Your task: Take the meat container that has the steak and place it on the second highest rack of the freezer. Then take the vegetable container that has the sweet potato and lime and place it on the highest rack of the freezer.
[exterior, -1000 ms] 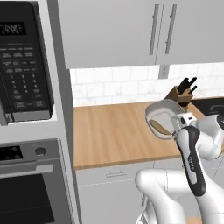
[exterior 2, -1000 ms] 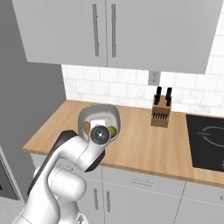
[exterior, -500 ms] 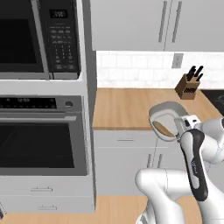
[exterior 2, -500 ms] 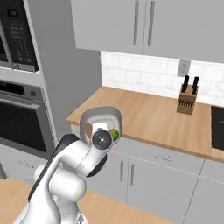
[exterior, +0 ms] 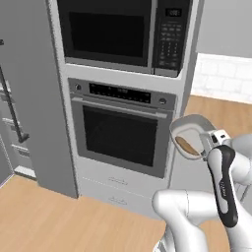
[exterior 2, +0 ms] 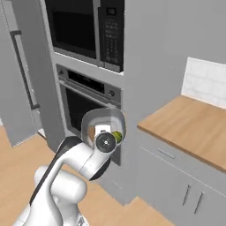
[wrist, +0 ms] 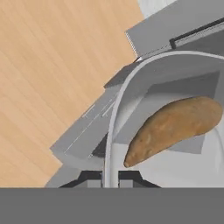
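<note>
Oven column (exterior: pixel 120 133) behind; fingers (wrist: pixel 111 179) pinching vegetable container (exterior: pixel 189 127) rim; lime (exterior 2: pixel 117 137) from right, sweet potato (wrist: pixel 173 127) close-up.

Smooth matt-grey vegetable container (exterior: pixel 189 129), rough-skinned sweet potato (wrist: pixel 175 128), glossy black oven (exterior: pixel 120 135)

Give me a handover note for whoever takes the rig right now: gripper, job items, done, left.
Gripper: shut on the rim of the vegetable container, held up in front of the oven column.
Contents: sweet potato lying in the bowl; lime beside it.
Freezer: to the left of the oven, door open.
Done: bowl picked up and being carried.
Left: set it on the highest rack. Steak container placement can't be confirmed from these views.
</note>
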